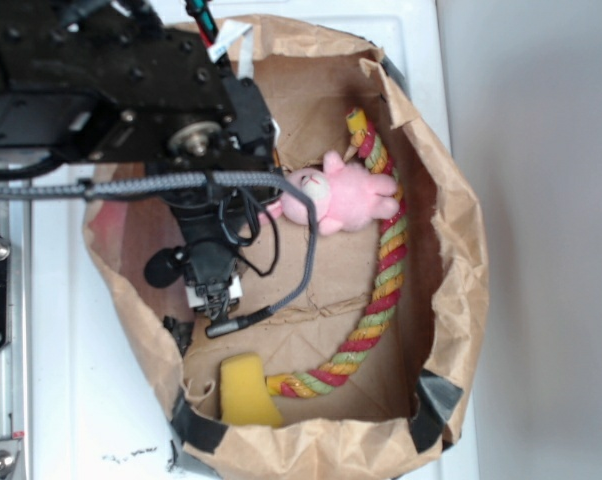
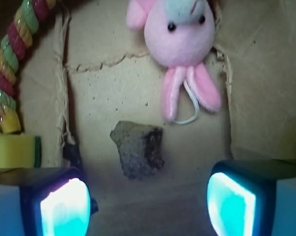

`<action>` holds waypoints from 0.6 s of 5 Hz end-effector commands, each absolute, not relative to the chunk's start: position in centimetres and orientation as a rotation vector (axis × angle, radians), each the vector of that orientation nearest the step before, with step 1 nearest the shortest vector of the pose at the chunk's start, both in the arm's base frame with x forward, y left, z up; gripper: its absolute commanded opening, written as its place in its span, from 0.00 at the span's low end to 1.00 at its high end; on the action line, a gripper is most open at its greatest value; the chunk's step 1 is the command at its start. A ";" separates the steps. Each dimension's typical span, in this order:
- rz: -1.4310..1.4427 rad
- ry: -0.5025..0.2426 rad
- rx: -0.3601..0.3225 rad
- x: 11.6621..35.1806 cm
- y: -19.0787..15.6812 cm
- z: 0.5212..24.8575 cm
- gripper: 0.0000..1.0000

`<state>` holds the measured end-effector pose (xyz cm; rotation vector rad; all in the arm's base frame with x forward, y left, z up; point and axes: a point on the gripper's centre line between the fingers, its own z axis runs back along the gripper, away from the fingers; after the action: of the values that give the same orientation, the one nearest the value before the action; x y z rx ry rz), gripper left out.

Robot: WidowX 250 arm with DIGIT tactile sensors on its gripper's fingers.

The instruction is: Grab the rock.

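Observation:
In the wrist view the rock, a rough grey-brown angular lump, lies on the cardboard floor. It sits just ahead of my gripper, roughly centred between the two fingers and not touching either. The gripper is open, its glowing cyan pads wide apart with nothing between them. In the exterior view the gripper hangs low inside the paper-lined box, and the arm hides the rock there.
A pink plush bunny lies just beyond the rock. A red, green and yellow rope curves along the box's side. A yellow sponge block sits in a corner. Crumpled brown paper walls ring the floor.

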<state>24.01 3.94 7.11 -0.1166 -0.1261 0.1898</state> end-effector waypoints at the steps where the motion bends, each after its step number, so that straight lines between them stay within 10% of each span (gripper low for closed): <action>1: 0.198 -0.127 -0.072 25.4 3.2 4.8 1.00; 3: 0.169 -0.085 -0.004 25.6 2.0 2.7 1.00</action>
<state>25.19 2.15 2.50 -0.0108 -0.0708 0.1717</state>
